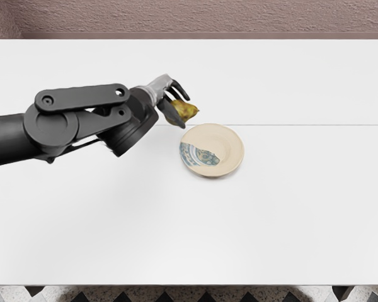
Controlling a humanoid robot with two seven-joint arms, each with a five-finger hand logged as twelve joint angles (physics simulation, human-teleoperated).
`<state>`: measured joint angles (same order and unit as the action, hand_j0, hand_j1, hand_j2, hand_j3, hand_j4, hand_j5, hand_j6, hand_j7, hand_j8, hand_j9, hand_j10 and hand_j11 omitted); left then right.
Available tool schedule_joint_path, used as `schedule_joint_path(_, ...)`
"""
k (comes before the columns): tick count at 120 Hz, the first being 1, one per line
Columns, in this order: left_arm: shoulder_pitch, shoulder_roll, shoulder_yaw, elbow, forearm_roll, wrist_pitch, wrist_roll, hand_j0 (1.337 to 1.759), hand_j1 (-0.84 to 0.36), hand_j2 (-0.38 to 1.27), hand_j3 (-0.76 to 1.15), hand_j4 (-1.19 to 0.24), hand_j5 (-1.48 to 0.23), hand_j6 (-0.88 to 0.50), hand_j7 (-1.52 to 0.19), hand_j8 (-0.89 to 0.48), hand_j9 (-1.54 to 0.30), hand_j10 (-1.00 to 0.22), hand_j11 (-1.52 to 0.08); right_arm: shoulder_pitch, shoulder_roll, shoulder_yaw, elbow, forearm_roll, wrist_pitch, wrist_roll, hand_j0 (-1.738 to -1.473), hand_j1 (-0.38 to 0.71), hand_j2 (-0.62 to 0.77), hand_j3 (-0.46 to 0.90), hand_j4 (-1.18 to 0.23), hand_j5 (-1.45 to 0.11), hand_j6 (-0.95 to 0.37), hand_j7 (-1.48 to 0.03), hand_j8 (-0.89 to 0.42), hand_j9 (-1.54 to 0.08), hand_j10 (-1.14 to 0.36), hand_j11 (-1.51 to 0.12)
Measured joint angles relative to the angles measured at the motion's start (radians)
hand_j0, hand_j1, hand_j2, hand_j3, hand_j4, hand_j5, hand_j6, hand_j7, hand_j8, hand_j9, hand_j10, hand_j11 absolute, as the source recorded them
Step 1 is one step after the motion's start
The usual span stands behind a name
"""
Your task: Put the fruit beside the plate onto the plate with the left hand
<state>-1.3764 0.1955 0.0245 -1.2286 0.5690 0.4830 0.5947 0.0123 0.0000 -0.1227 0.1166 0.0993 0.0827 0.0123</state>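
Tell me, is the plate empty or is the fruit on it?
Empty. The plate shows only its blue pattern; the left hand grips the fruit beside its upper-left rim.

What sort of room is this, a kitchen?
Likely a rendered dining room, not a real one: a long white table, a patterned plate, checkered floor tiles. The left hand holds a fruit.

Count: one plate [222, 139], one fruit [184, 112], one arm with one hand [170, 100], all over one surface [290, 214].
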Motion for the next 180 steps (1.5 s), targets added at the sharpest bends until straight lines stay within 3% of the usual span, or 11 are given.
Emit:
schedule_joint_path(53, -0.006, -0.103, 0.006, 0.015, 0.001, -0.001, 0.0, 1.656, -0.25, 0.29, 0.0, -0.6, -0.85, -0.42, -0.81, -0.4, -0.83, -0.58, -0.83, 0.0, 0.0, 0.0, 0.0, 0.0, 0.0, 0.0, -1.658, -0.35, 0.0, 0.0, 0.0, 0.0, 0.0, 0.0, 0.0, 0.0, 0.0, 0.0)
schedule_joint_path(140, 0.042, -0.12, 0.051, 0.044, -0.003, -0.048, -0.016, 1.656, -0.21, 0.26, 0.0, -0.56, -0.77, -0.45, -0.73, -0.42, -0.75, -0.6, -0.76, 0.0, 0.0, 0.0, 0.0, 0.0, 0.0, 0.0, -1.658, -0.35, 0.0, 0.0, 0.0, 0.0, 0.0, 0.0, 0.0, 0.0, 0.0, 0.0)
schedule_joint_path(180, 0.037, -0.125, 0.059, 0.06, -0.003, -0.05, -0.016, 1.658, 0.15, 0.07, 0.0, -0.18, -0.25, -0.17, -0.24, -0.16, -0.24, -0.19, -0.25, 0.0, 0.0, 0.0, 0.0, 0.0, 0.0, 0.0, -1.658, -0.35, 0.0, 0.0, 0.0, 0.0, 0.0, 0.0, 0.0, 0.0, 0.0, 0.0)
